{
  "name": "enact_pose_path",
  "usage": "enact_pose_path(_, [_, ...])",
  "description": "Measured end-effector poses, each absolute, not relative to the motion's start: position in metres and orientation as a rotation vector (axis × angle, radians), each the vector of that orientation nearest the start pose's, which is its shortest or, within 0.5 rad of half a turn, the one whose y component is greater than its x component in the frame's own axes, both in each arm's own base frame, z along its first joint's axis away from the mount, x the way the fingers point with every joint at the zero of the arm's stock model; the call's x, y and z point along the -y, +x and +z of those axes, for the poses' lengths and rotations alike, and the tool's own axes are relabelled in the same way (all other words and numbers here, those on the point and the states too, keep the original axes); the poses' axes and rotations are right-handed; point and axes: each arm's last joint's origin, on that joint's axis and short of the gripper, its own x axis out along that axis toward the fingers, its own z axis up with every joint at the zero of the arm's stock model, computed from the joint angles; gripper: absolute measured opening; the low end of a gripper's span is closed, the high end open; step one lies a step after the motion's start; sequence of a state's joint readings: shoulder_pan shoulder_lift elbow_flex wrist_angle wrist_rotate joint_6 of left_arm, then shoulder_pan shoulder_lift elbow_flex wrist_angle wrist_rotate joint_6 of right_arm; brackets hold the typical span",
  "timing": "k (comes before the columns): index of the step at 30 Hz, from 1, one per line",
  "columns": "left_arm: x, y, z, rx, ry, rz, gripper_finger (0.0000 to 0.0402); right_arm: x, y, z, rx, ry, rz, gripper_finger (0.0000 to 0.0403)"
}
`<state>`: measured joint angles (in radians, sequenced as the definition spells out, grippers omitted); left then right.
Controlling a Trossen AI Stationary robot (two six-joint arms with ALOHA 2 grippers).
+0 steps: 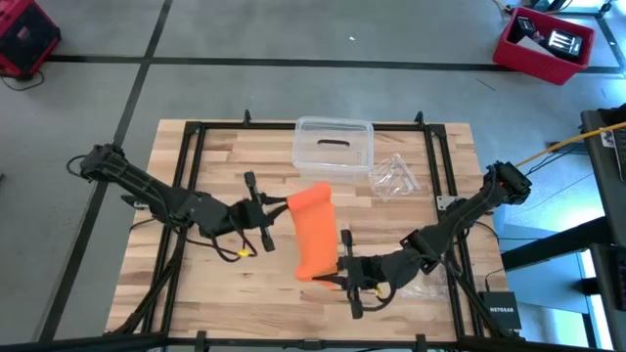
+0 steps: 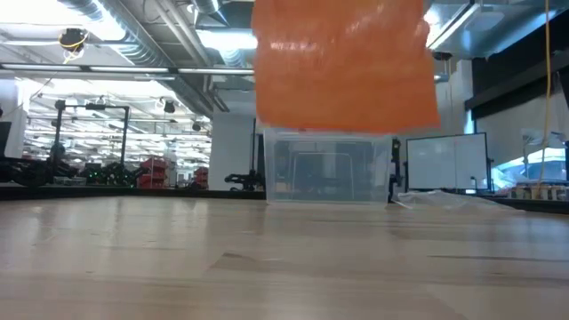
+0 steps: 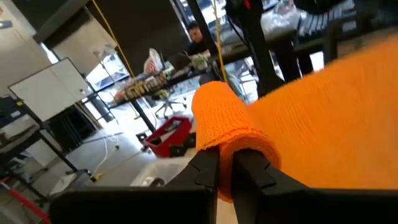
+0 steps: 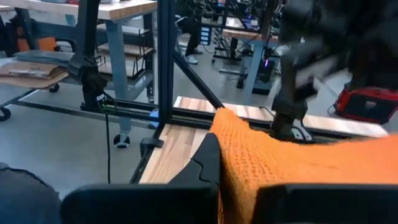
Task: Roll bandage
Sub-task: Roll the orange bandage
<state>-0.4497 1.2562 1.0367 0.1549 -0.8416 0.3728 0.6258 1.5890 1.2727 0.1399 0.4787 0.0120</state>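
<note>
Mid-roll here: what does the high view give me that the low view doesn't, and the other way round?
Only the high view shows both grippers: the left gripper shut on the bandage at its rolled end, the right gripper shut on the other end. Only the low view shows the bandage hanging clear above the table. Both show the bandage, the clear box and the plastic bag.

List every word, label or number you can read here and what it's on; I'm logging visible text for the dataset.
"NETGEAR": white letters on the small black box at the table's near right corner, high view.
Nothing else is readable: the clear plastic box, the bandage and the red bin on the floor show no legible text, and the room's signs are too blurred.
</note>
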Motion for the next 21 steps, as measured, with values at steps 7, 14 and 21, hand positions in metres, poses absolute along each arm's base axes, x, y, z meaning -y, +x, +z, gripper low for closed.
enact_pose_path(7, [0.11,0.267,0.338,-0.193,0.442,0.328,0.0015,-0.207,0.307,0.354,-0.131,-0.133,0.153,0.0])
enact_pose_path(14, [0.121,0.272,0.324,-0.234,0.463,0.294,0.0015,-0.206,0.306,0.372,-0.127,-0.189,0.14,0.0])
enact_pose_path(21, [0.131,0.269,0.319,-0.25,0.442,0.261,0.0015,-0.202,0.305,0.392,-0.119,-0.27,0.068,0.0])
